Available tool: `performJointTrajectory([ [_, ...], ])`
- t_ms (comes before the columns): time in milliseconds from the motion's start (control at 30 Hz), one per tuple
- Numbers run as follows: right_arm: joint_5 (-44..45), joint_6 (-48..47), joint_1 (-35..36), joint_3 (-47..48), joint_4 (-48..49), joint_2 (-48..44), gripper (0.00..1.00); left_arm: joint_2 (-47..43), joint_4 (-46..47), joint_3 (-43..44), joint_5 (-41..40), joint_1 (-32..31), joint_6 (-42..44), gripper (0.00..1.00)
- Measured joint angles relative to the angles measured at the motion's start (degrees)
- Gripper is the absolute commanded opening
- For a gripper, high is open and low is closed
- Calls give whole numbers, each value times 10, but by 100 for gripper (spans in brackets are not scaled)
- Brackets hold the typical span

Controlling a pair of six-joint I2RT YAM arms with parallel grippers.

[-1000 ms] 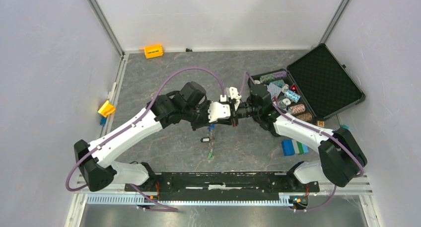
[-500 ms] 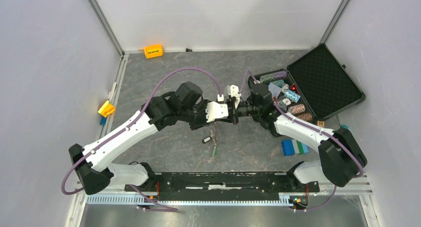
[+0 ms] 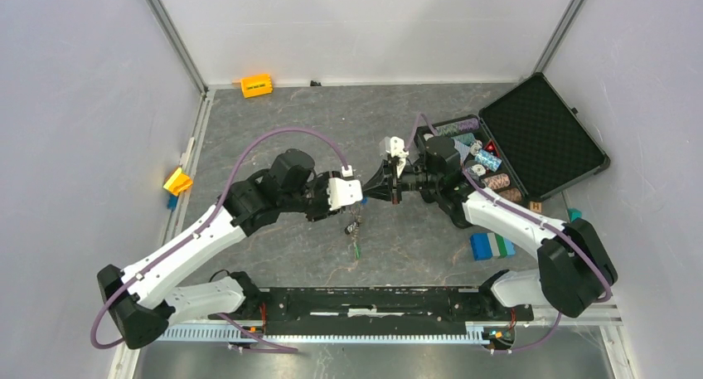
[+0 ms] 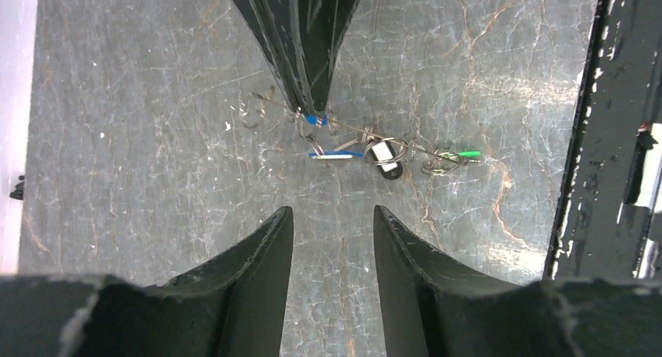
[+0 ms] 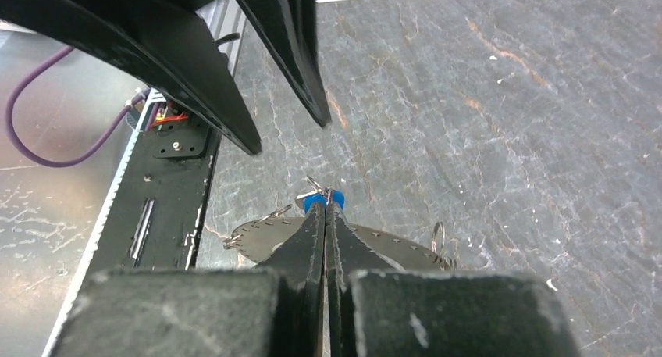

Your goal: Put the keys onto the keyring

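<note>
The right pincer clenches 1 keyring with keys dangling; the left pincer stands released.

My right pincer is black. The keys have blue, green and black tags. The keyring is silvery, and the table is grey with rust veins.

Blue-, black-, green-tagged keys along the raised keyring

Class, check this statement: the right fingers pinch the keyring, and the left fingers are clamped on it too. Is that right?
No. The right fingers do pinch the keyring, but the left fingers stand open and clear of it, as the left wrist view shows.
</note>
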Motion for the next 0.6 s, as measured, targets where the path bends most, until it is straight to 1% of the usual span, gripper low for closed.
performJointTrajectory([
  [200, -12, 7, 0, 6, 0, -18, 0, -4, 71, -71, 67, 57, 40, 54],
  [367, -21, 10, 0, 6, 1, -19, 0, -2, 108, -87, 143, 103, 75, 55],
  [500, -26, 13, 0, 6, 3, -19, 0, 7, 115, -88, 217, 113, 119, 55],
  [600, -28, 14, 0, 6, 5, -19, 0, 16, 113, -89, 263, 113, 152, 53],
])
